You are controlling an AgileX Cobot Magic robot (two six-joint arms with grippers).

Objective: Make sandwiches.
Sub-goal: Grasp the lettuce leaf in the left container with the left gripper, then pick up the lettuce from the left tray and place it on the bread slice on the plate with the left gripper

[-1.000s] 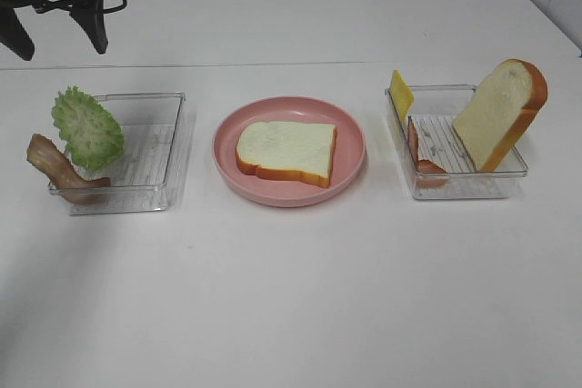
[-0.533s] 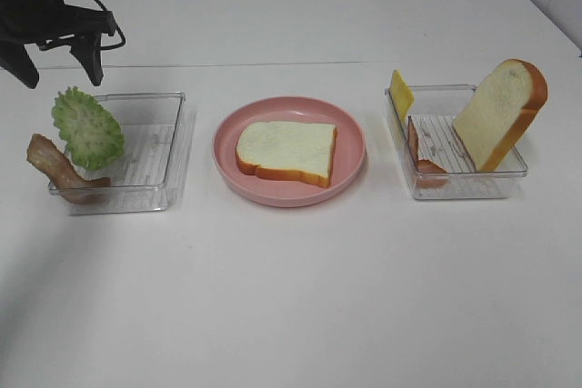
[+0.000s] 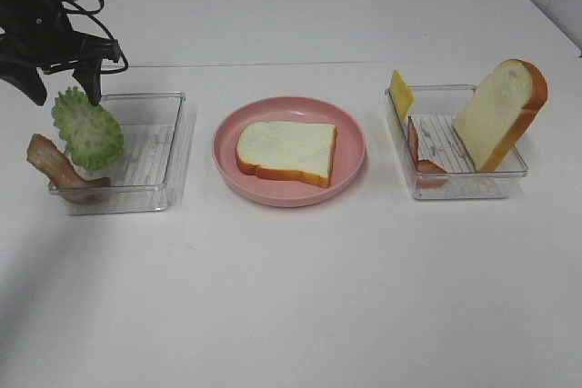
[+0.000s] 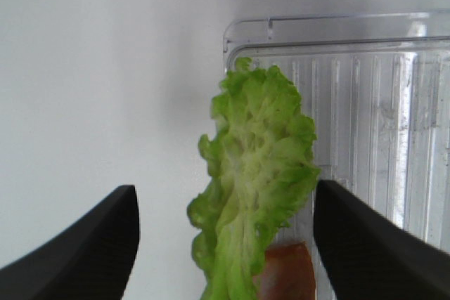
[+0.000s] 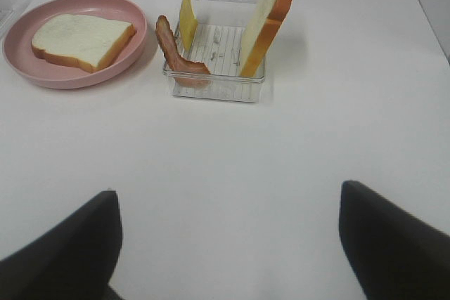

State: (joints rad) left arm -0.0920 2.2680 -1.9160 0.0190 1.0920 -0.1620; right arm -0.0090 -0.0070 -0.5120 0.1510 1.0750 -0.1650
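The left arm points down at the clear ribbed tray (image 3: 182, 134), the left gripper (image 3: 64, 95) gaping empty on either side of the upright frilly green lettuce leaf (image 3: 88, 127) at its edge, the right gripper (image 5: 225, 198) wide open and empty too, one white bread slice (image 3: 286, 152) flat on the round pink plate (image 3: 350, 124)

plain white tabletop (image 3: 300, 306), soft even light

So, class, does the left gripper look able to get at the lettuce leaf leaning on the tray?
Probably yes: the left gripper hangs just above the lettuce leaf, jaws open on either side, and nothing covers it; the bacon strip sits lower down.
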